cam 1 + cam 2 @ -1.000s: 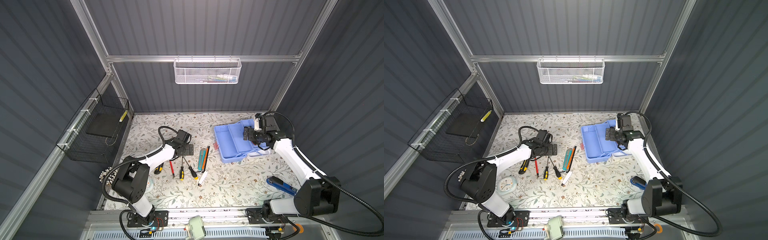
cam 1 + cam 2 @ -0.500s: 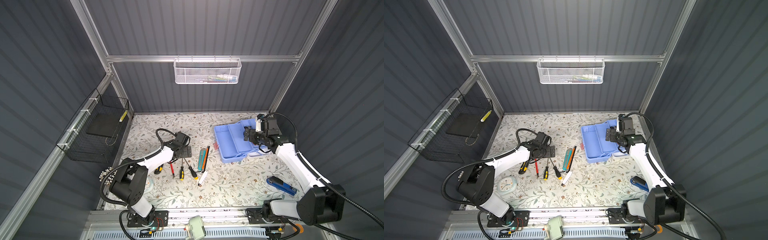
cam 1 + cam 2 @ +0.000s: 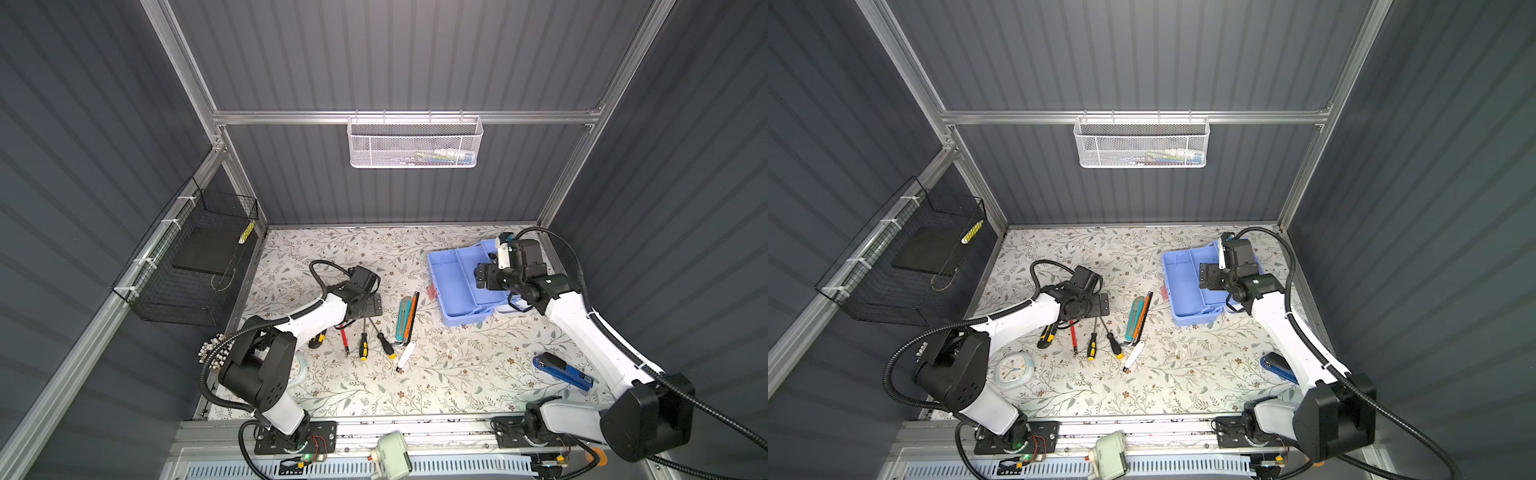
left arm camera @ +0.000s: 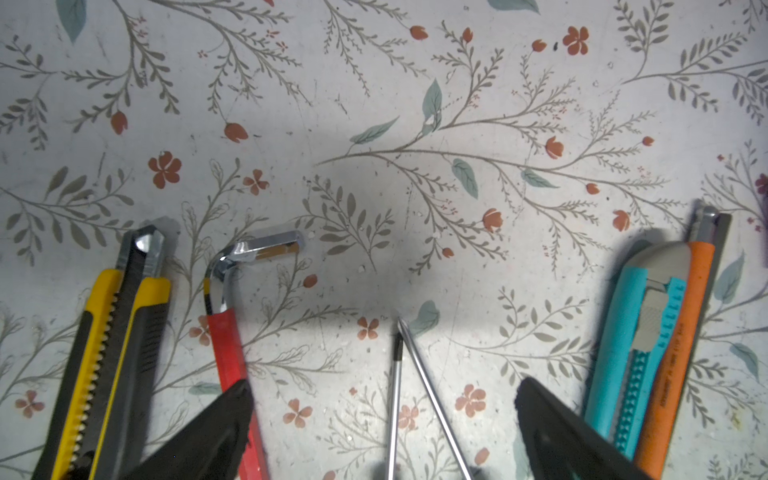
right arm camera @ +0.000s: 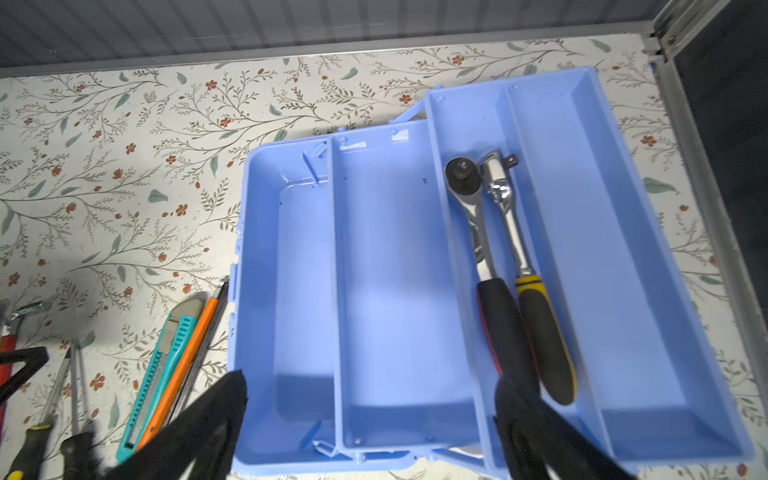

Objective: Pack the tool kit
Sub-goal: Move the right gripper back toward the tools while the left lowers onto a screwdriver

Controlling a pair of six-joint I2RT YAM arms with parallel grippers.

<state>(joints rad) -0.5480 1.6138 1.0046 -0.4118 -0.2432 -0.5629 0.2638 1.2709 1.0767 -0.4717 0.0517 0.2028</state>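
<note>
1. Floral table [image 3: 457,374] carries loose tools in a row, probably laid ready for picking: screwdrivers [image 3: 363,349] and red hex key [image 4: 226,345].
2. Left gripper [image 4: 382,386] hovers low above them, pointing down, jaws spread, empty.
3. Farther back, the tool kit box [image 5: 291,291] sits opened, with ratchets [image 5: 478,216] in its upper tray; right gripper [image 5: 370,382] hangs over it, spread, holding nothing.

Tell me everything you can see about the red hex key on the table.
The red hex key is an L-shaped chrome bar, its long arm sleeved in red, the short bent end bare and shiny. It lies flat on the floral table, beside the yellow utility knife but apart from it. Nothing grips it.
</note>
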